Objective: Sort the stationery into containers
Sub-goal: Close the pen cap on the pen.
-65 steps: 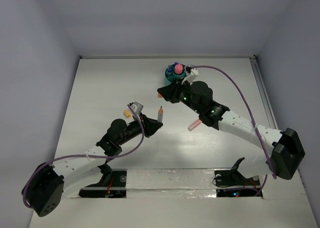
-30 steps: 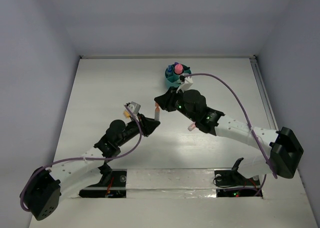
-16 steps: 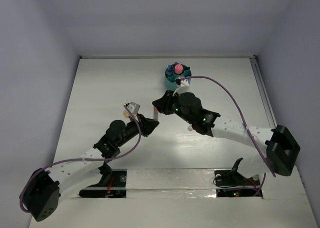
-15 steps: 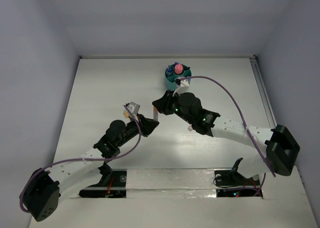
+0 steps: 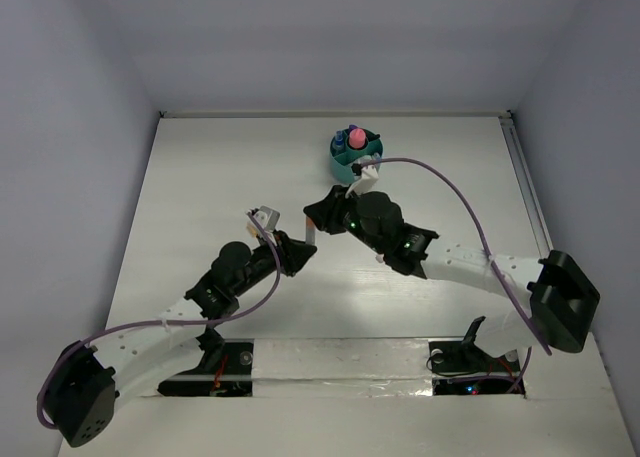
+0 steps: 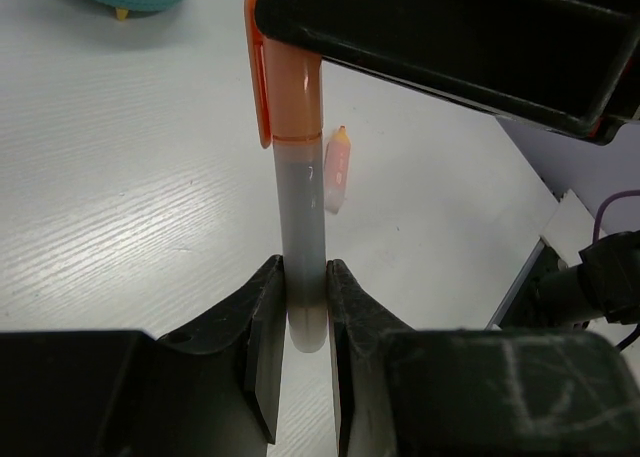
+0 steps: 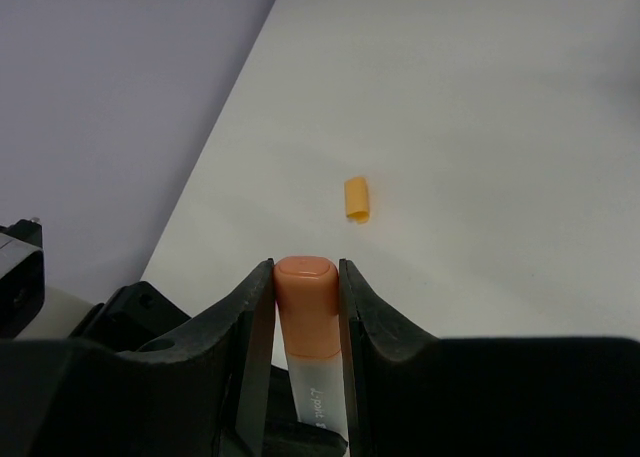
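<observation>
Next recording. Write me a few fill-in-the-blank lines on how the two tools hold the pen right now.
The number of tools gripping the pen is ____.
The left tool clamps its grey barrel; the right tool clamps its ____ cap.
A small loose orange piece lies on the table, touched by ____ tool.
The teal organiser stands on the ____ side of the table, beyond both arms.
Missing words: two; orange; neither; far.
</observation>
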Available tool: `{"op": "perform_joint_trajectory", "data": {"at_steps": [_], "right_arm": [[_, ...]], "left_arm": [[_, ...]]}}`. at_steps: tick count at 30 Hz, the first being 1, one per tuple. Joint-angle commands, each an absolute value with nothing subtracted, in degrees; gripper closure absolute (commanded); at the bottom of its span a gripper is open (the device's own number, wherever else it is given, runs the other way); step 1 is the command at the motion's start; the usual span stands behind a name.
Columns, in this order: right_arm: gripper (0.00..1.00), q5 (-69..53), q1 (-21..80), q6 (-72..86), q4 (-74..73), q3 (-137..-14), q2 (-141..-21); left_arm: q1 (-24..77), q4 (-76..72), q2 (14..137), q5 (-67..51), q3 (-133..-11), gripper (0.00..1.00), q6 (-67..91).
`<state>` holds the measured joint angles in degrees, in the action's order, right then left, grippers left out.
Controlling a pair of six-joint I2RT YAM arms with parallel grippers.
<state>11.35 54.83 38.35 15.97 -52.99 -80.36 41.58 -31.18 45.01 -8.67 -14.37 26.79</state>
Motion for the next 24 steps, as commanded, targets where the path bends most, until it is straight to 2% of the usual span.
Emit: {"op": "perform_joint_trajectory", "data": {"at_steps": [1,12,24], "right_arm": [[0.95,8.09,55.90,38.85,16.78,-49.75,-79.28],[1.00,5.80,55.90,38.58,16.35,-47.11,-76.72],[1.00,6.15,57.12,40.25,13.80,-42.63,-78.05]], "left_arm": [[41.57,-36.56,42.81,-6.33,-14.94,1.00,25.84],[41.57,-36.83,43.42,-6.42,-15.38,1.00,26.10],[41.57,-33.13,41.04,-4.22,-21.44,1.00,27.42]]}}
